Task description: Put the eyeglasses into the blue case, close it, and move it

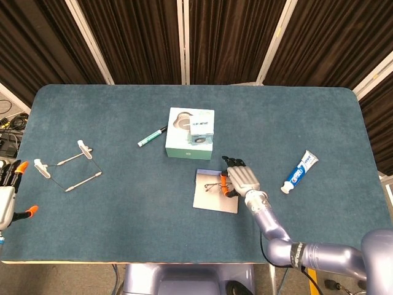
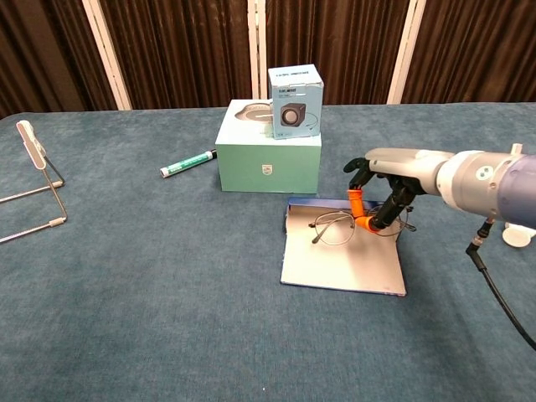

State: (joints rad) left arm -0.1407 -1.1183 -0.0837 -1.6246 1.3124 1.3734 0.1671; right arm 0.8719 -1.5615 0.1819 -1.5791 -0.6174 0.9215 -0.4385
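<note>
The blue case (image 1: pixel 214 200) (image 2: pixel 339 262) lies open and flat on the table, its pale lining facing up. My right hand (image 1: pixel 241 177) (image 2: pixel 387 179) hangs over the case's far right part and pinches the thin-framed eyeglasses (image 1: pixel 215 185) (image 2: pixel 337 227) at the bridge with orange-tipped fingers. The glasses hang just above the lining, one lens on each side of the fingers. My left hand (image 1: pixel 7 200) rests off the table's left edge, fingers apart, holding nothing; it does not show in the chest view.
A teal box (image 1: pixel 190 134) (image 2: pixel 268 157) with a small speaker carton (image 2: pixel 295 100) on top stands just behind the case. A green marker (image 1: pixel 151 136) (image 2: pixel 187 163) lies left of it. A wire stand (image 1: pixel 67 165) (image 2: pixel 33 180) is at far left, a toothpaste tube (image 1: pixel 299 171) (image 2: pixel 523 209) at right.
</note>
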